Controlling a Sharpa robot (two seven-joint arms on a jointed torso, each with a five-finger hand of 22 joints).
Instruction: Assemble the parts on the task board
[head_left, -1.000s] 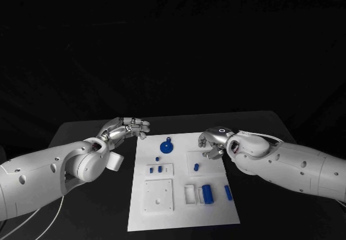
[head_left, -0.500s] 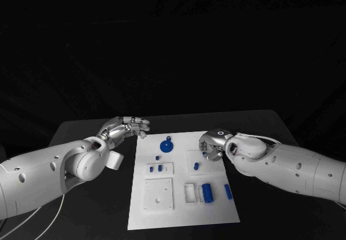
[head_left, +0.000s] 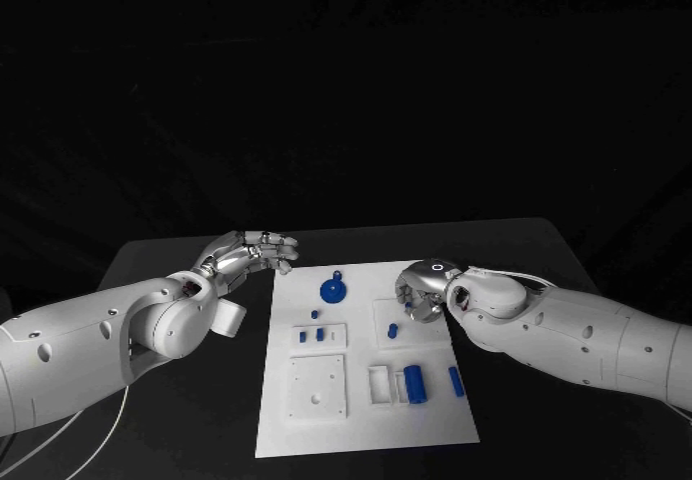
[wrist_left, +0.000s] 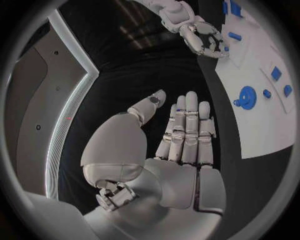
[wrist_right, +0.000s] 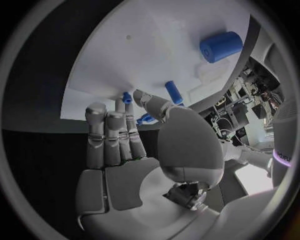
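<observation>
The right hand (head_left: 421, 290) hung over the board (head_left: 361, 420) at its right edge, mid-frame, fingers apart and empty; a loose reach could have knocked the small peg (head_left: 392, 332) lying just below it instead of pinching it. The round part (head_left: 332, 292) lay further up, just left of that hand. The left hand (head_left: 253, 255), released, hovered off the board's upper-left corner.

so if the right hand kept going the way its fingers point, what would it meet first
Probably the small blue peg just past the right hand, on the white board. The fingers already reach over the board's edge, though depth is hard to judge.
</observation>
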